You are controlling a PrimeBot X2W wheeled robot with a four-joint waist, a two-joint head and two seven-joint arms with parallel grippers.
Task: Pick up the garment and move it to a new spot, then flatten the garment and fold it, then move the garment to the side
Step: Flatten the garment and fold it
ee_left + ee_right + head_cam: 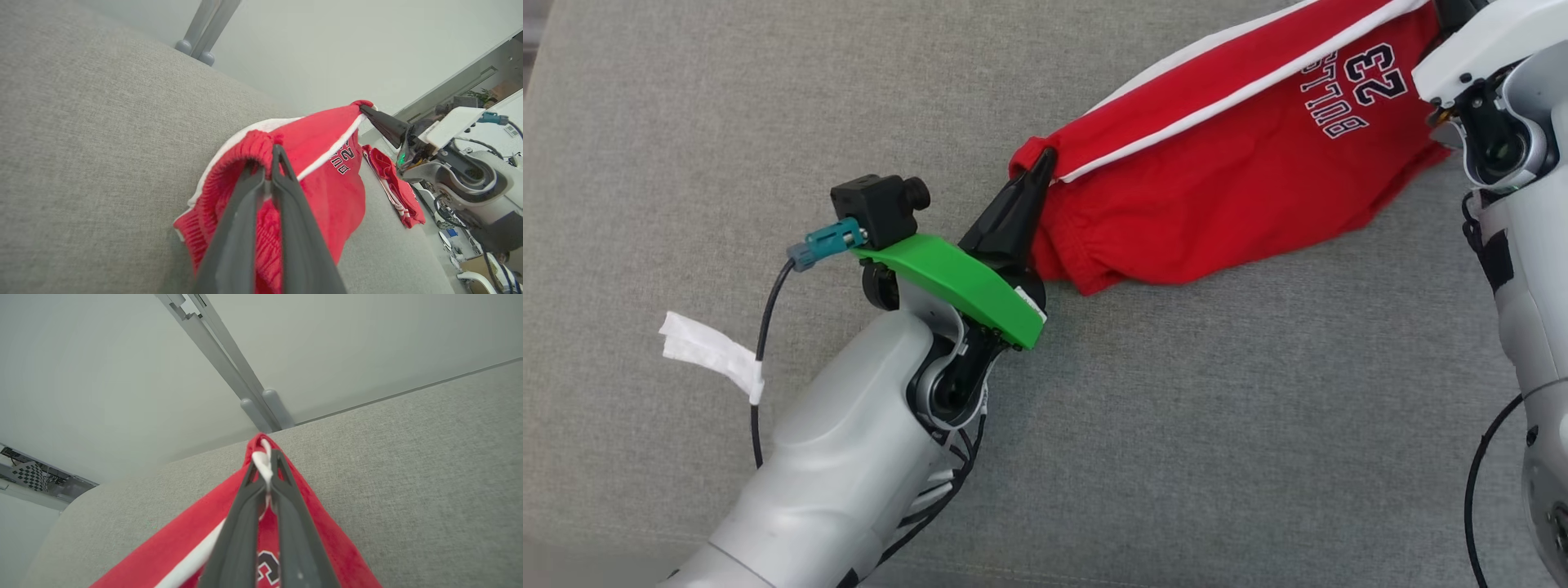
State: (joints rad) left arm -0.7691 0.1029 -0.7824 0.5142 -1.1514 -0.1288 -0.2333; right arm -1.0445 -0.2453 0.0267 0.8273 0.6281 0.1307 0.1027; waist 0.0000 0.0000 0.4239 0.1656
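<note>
So most of what can be seen is a big grey fabric cushion surface (1176, 408), and the red garment (1225, 180) is stretched out across it toward the upper right of the head view. It's held up at both ends, with its lower edge sagging onto the fabric. White stripes run along it, and a "BULLS 23" print (1356, 90) is found near the right-hand end. The left gripper (1044, 159) is pressed together on the ribbed waistband corner at the garment's left end; in the left wrist view red cloth is clearly bunched between the two dark fingers. The right gripper (267, 457) is clamped on the opposite end, with a bit of white trim pinched right at the tips. A green bracket (956, 286) with a small black camera (878, 208) is mounted on the left wrist, and a white tape tag (711, 351) is stuck on the cable beside it.
</note>
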